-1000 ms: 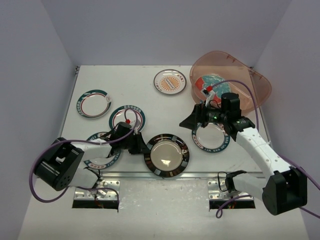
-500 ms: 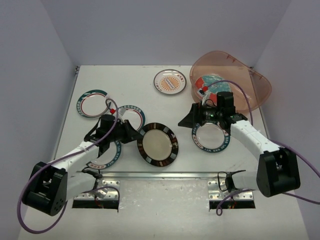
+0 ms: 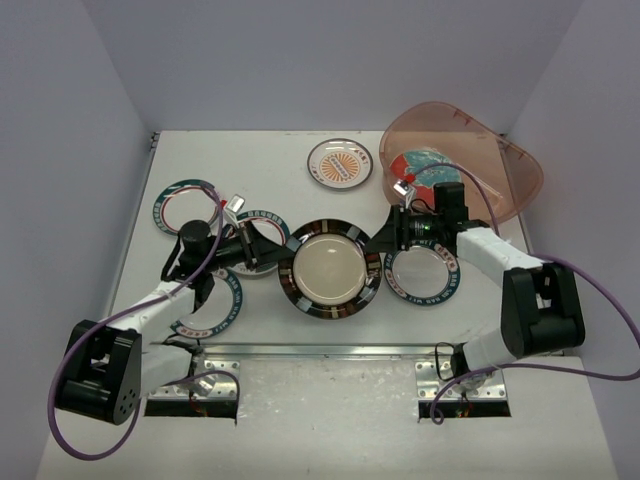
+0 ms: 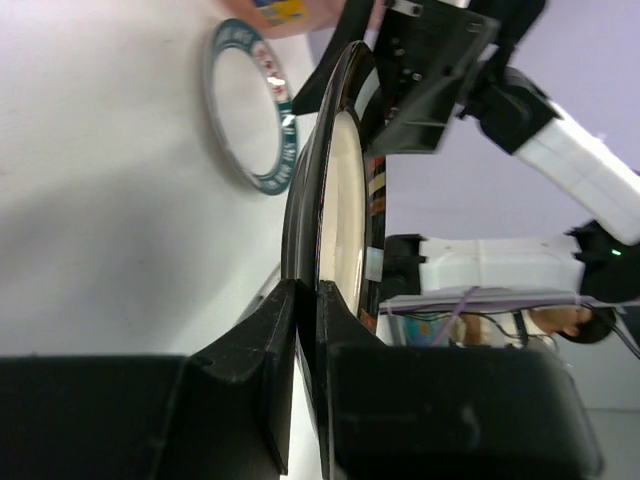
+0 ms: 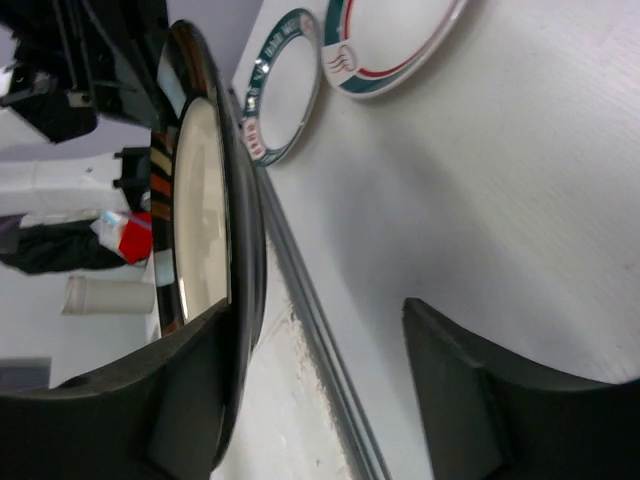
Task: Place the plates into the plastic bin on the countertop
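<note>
**Q:** Which step is shown?

**A:** A hand-over is judged to be in hand. The black-rimmed plate (image 3: 335, 270) is held roughly level above the worktop (image 3: 260, 160), at mid-front; its left rim is pinched by the left pincer (image 3: 284, 262), whose fingers are seen pressed on either face of the rim in the left wrist view.

**Q:** How is the other pincer set?

**A:** The right pincer (image 3: 384, 240) is placed at the plate's opposite rim with its jaws spread. In the right wrist view the rim is seen close by one finger while the other stands well apart; whether the rim is touched cannot be told; nothing is gripped by it.

**Q:** Where is the plate to be taken?

**A:** The plastic bin (image 3: 532, 175) stands at the far right of the worktop, just behind the right pincer; a teal-and-red floral plate (image 3: 425, 165) is seen inside it. An orange-centred plate (image 3: 340, 163) lies flat near the bin; a teal-rimmed plate (image 3: 422, 275) lies under the right pincer.

**Q:** What is called for next?

**A:** The right jaws are probably to be closed on the rim before the left grip is released; only then can the plate be carried back over the flared rim and let down. A slip is to be feared if the release comes early.
</note>
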Controlling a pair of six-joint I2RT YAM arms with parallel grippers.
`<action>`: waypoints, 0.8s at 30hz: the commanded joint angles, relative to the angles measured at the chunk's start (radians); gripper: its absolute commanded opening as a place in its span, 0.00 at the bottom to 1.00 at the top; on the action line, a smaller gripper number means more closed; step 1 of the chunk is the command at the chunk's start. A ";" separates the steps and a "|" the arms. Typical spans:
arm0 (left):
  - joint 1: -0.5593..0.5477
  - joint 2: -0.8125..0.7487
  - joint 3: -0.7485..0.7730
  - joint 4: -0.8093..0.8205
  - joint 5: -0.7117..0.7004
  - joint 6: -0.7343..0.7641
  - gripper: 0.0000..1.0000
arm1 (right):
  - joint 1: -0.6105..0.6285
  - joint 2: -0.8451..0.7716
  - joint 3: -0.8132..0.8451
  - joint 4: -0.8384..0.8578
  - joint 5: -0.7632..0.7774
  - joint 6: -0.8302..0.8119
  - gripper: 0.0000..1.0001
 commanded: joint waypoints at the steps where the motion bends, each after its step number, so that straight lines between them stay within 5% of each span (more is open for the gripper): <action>1: 0.000 -0.017 0.028 0.339 0.109 -0.194 0.00 | 0.002 0.000 0.030 0.083 -0.140 0.016 0.48; 4: 0.000 -0.012 0.047 0.312 0.099 -0.178 0.00 | 0.002 -0.027 -0.005 0.199 -0.200 0.097 0.07; 5: 0.000 -0.011 0.051 0.301 0.091 -0.169 0.00 | 0.002 -0.036 -0.011 0.222 -0.206 0.131 0.01; 13: 0.000 -0.014 0.116 0.193 0.015 -0.095 0.00 | 0.002 -0.091 -0.084 0.500 -0.271 0.351 0.00; 15: 0.000 -0.028 0.165 0.096 -0.021 -0.027 0.16 | 0.001 -0.104 -0.079 0.498 -0.210 0.382 0.00; 18: 0.000 -0.085 0.224 -0.137 -0.133 0.067 0.93 | -0.005 -0.129 -0.052 0.496 -0.118 0.443 0.00; 21: 0.000 -0.151 0.318 -0.338 -0.267 0.191 1.00 | -0.032 -0.143 -0.024 0.490 -0.063 0.497 0.00; 24: 0.000 -0.288 0.453 -0.684 -0.629 0.327 1.00 | -0.104 -0.156 0.004 0.479 0.039 0.585 0.00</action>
